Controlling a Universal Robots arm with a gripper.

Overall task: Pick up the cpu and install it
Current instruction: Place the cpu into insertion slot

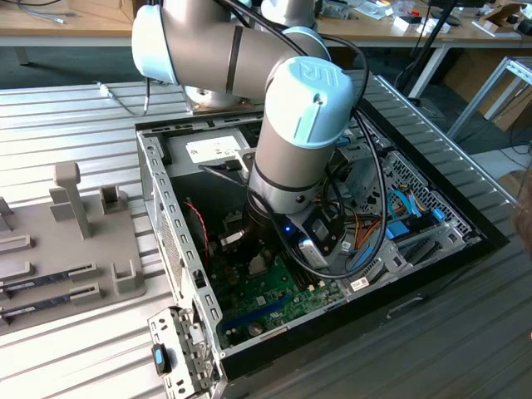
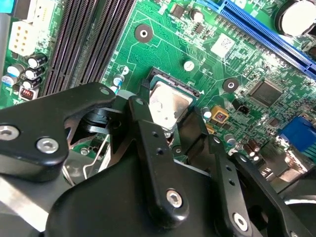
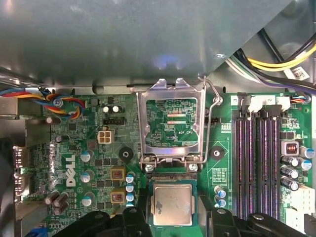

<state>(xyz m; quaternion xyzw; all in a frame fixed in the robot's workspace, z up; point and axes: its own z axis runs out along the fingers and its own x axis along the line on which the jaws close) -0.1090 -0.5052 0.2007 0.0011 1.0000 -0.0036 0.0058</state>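
Gripper (image 2: 169, 116) astride cpu (image 3: 172, 205) in motherboard socket (image 3: 173, 177), load plate (image 3: 143, 126) open, grasp unclear

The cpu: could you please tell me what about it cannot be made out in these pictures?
Second wrist view: the tool covers the nearer corner and edges of the cpu.
First wrist view: the tool's dark parts flank the cpu, so whether it lies seated or is held cannot be told.
Exterior view: the arm covers the middle of the motherboard.
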